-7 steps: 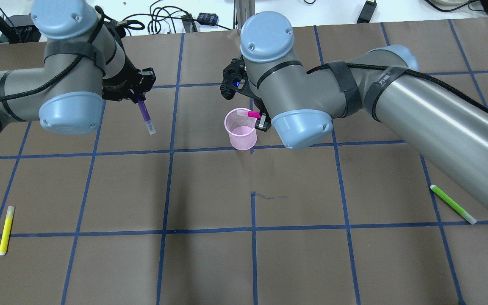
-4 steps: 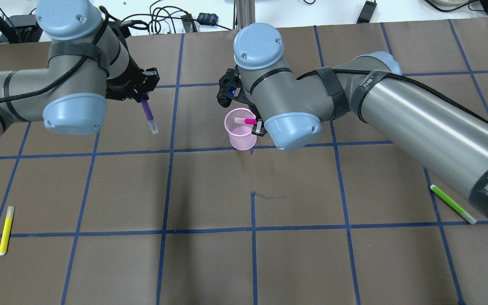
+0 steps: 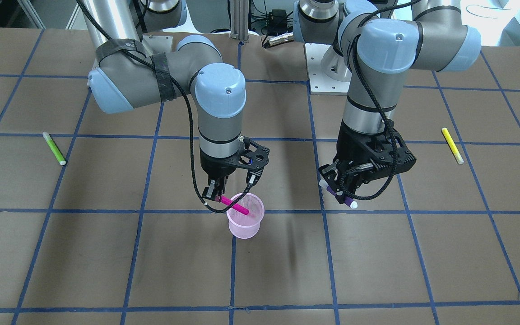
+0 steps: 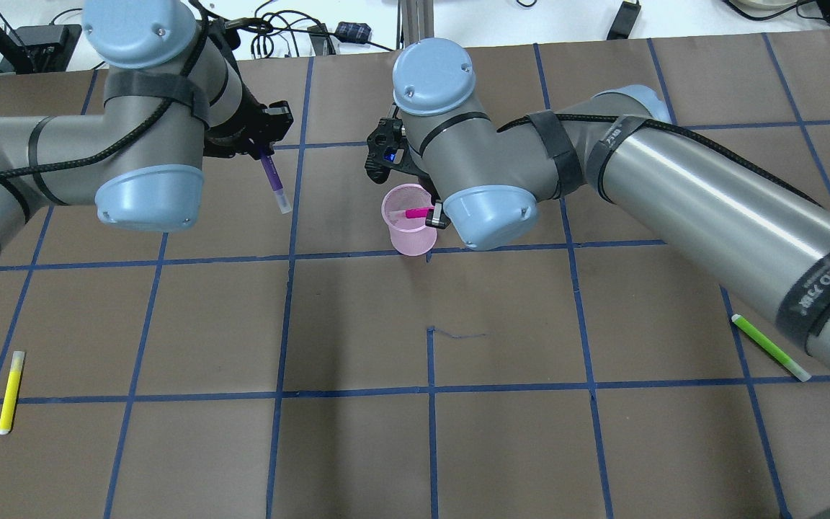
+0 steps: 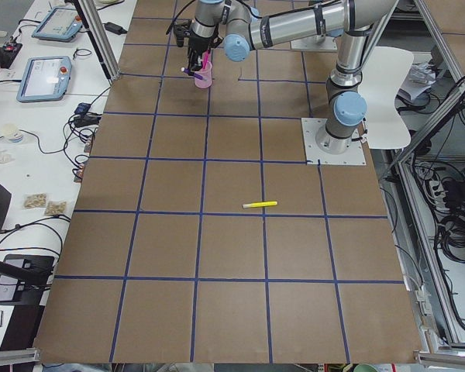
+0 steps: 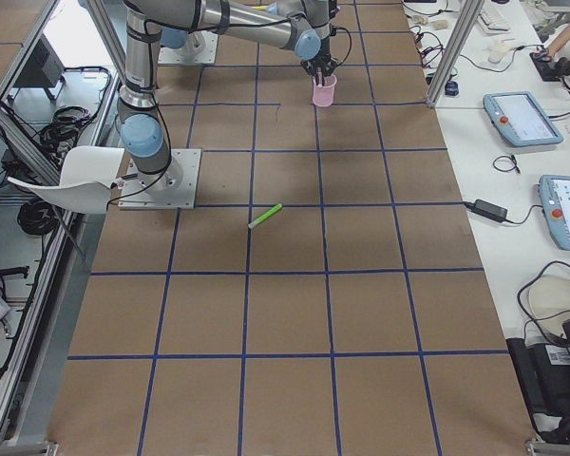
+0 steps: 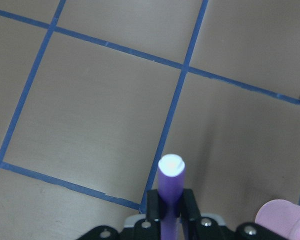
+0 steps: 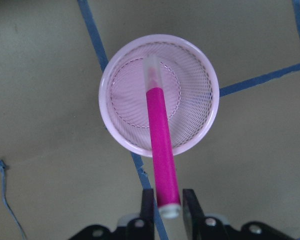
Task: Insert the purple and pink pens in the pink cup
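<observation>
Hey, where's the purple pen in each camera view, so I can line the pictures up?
Front-facing: purple pen right of centre, right of the pink cup.
Overhead: upper left, left of the cup.
Exterior left: a speck at top, beside the cup.
Exterior right: too small to tell.
Left wrist: bottom centre, cup at bottom right.
Right wrist: not in it.
Shared landmark: the pink cup.

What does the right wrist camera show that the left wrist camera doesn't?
Only the right wrist: the pink pen in the right gripper, pointing into the mesh interior of the pink cup. Only the left wrist: the purple pen in the left gripper, over the table. Both: the pink cup, just its edge in the left view, and blue tape lines.
</observation>
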`<action>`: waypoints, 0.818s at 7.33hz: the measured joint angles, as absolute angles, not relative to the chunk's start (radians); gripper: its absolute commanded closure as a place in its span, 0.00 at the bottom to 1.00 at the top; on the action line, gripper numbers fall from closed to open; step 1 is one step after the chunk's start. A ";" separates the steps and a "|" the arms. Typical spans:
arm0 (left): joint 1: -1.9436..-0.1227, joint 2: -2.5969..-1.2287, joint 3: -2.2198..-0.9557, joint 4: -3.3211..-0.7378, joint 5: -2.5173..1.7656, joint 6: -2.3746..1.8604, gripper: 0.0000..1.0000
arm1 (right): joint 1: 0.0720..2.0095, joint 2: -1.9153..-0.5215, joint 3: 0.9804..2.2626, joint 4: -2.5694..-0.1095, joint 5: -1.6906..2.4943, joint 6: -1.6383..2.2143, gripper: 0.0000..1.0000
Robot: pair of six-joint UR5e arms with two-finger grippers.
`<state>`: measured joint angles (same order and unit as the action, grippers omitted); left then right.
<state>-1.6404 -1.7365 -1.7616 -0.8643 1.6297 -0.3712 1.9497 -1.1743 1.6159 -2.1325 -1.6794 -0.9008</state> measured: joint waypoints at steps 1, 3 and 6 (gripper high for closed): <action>-1.649 -1.741 -1.763 -0.839 1.632 -0.389 1.00 | 1.950 -1.170 1.606 -2.131 -1.679 -0.900 0.00; -1.664 -1.730 -1.764 -0.822 1.634 -0.426 1.00 | 1.937 -1.180 1.594 -2.128 -1.675 -0.909 0.05; -1.688 -1.732 -1.766 -0.810 1.635 -0.470 1.00 | 1.874 -1.252 1.591 -2.117 -1.634 -0.915 0.09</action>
